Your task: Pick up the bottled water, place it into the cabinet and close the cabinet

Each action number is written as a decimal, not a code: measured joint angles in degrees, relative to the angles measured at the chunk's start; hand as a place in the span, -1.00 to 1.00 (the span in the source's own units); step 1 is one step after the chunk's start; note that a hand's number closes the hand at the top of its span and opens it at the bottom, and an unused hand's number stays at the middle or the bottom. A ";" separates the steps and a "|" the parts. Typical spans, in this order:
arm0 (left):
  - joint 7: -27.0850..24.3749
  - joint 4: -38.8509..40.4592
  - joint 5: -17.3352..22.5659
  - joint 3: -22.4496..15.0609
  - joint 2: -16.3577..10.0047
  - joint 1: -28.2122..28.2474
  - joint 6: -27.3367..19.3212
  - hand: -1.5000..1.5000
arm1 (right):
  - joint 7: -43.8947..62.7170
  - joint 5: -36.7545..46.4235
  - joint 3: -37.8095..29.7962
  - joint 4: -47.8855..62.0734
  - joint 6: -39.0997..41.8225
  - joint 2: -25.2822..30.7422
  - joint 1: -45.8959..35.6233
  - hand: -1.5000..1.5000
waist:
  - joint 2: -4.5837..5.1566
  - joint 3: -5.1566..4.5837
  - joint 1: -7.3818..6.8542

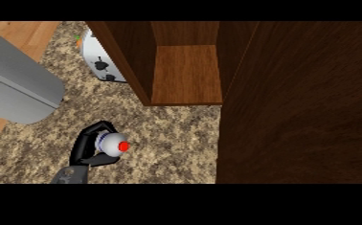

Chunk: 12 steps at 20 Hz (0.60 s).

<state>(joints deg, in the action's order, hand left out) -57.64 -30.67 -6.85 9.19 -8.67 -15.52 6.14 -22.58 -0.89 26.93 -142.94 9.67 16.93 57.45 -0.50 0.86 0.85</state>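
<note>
Bottled water (113, 143): one, held in left hand (81, 147); one cabinet (187, 75), open.

- The left hand (83, 150) showed low at the view's left, black, with its palm against the left side of the bottled water (113, 143).
- Its fingers (99, 125) curled over the far side of the bottle's top.
- The thumb (102, 160) hooked round the near side, so the hand clasped the bottle from both sides.
- The grey left forearm (68, 175) came in from the lower edge, and only a short length of it showed below the wrist.
</note>
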 measured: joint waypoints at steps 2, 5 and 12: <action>0.78 -1.00 0.16 -0.42 1.92 -0.21 -0.65 1.00 | -0.15 0.10 0.32 0.06 -0.31 0.32 0.18 -1.00 | -0.04 -0.06 -0.10; 2.07 -2.69 2.13 -3.21 4.15 -0.44 -0.80 1.00 | -0.36 0.19 0.21 0.34 -0.56 0.69 -0.27 -1.00 | -0.05 -0.23 -0.13; 11.14 -9.58 12.03 -13.75 7.78 -2.45 -4.97 1.00 | -0.56 0.08 -0.49 0.09 -1.13 2.08 0.11 -1.00 | 0.11 -0.77 0.15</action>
<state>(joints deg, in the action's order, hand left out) -46.50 -40.26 5.18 -4.55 -0.88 -17.97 1.17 -23.15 -0.81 26.44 -142.85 8.54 19.01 57.56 -0.39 0.09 1.01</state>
